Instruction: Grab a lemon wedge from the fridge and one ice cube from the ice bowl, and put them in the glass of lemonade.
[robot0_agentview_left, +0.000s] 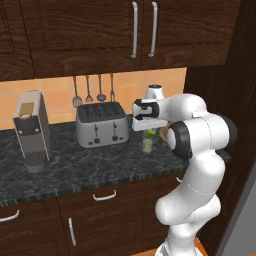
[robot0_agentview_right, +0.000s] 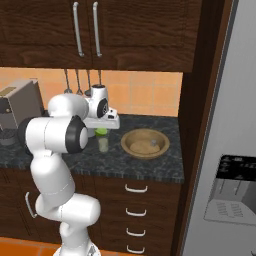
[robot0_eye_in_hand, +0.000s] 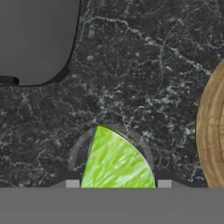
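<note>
Lemon wedge (robot0_eye_in_hand: 116, 162): bright yellow-green, fan-shaped, fibrous streaked face, pinched between the two finger tips of the gripper (robot0_eye_in_hand: 118, 184); jaws wide apart, closed on the wedge. In the hand view its curved edge lies over the grey round rim of the glass of lemonade (robot0_eye_in_hand: 78, 151) directly beneath.

From the base views the wedge (robot0_agentview_left: 150, 132) sits just above the glass of lemonade (robot0_agentview_left: 147, 145), a small clear tumbler with pale yellow liquid standing on the counter (robot0_agentview_left: 75, 165). Counter: dark stone, white veining, mottled.

Ice bowl (robot0_agentview_right: 145, 142): round, shallow, tan wood with visible ring grain, just beside the glass on its right; small pale pieces inside, too small to make out.

Toaster (robot0_agentview_left: 100, 124): brushed steel, boxy, rounded corners, slotted dark top, near the glass on the left. Coffee machine (robot0_agentview_left: 31, 130): tall, grey-beige, further left.

Fridge (robot0_agentview_right: 225, 165): smooth grey, black-panelled dispenser recess, at the right edge of the right base view.

Cabinets (robot0_agentview_left: 95, 35): dark wood, long metal bar handles.
</note>
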